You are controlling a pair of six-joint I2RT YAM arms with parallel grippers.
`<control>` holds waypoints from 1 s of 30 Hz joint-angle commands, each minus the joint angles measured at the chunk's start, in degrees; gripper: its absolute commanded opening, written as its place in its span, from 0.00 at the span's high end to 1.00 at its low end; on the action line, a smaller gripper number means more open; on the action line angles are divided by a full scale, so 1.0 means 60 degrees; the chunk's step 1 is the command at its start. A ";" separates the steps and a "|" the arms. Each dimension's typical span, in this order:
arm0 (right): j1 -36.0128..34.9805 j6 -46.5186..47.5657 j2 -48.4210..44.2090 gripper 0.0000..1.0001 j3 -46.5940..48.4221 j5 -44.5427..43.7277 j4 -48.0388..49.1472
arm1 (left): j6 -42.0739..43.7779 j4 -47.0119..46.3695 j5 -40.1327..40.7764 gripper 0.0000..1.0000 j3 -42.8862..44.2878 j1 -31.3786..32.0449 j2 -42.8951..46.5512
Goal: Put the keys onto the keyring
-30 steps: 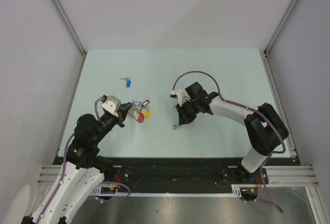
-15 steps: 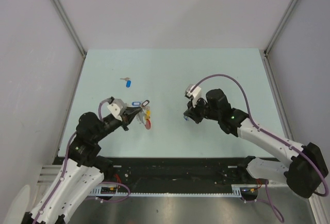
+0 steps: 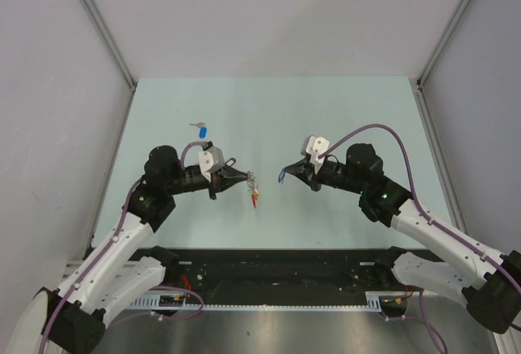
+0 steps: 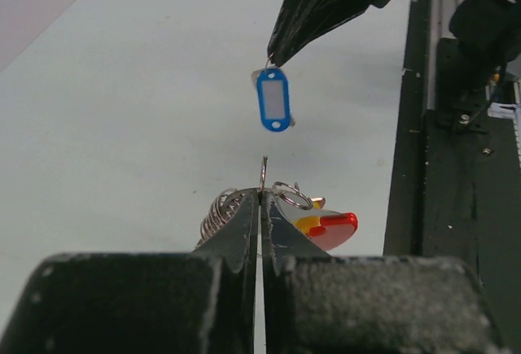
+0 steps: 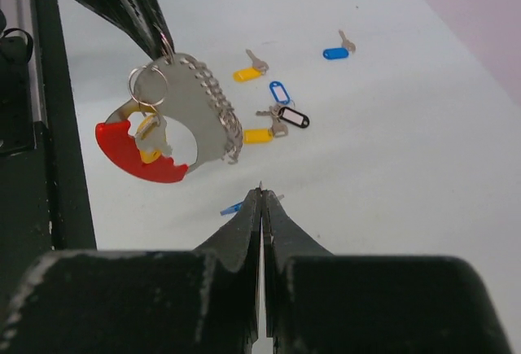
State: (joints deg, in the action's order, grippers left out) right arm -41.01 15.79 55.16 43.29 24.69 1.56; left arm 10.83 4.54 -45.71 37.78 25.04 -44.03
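Red-arc keyring: light, stiff arc, slack links; hangs below left gripper, jaws clamped on its top.
Blue-tagged key: light, dangles below right gripper, jaws pinching its top.

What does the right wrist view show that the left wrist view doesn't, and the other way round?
Only right wrist: several loose keys lying on the table, tagged yellow, blue and black. Only left wrist: the full face of the blue-tagged key hanging from the right end effector. Both: the keyring with its red arc, pinched by the shut left end effector.
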 commanded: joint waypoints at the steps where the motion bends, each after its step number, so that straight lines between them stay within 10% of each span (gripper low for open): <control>1: -0.0195 0.0751 -0.0228 1.00 0.0022 0.0704 0.1043 | 0.0685 -0.0946 -0.1799 1.00 0.0720 0.0133 -0.0512; 30: -0.3125 0.2597 0.0109 1.00 0.0080 -0.2166 0.1526 | 0.3732 0.0592 -0.0526 1.00 0.0207 0.0866 0.0366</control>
State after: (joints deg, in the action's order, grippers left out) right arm -58.76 28.95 55.90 43.29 15.59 6.70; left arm 29.36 8.21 -50.63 39.09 29.76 -42.48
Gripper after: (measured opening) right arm 0.009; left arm 0.007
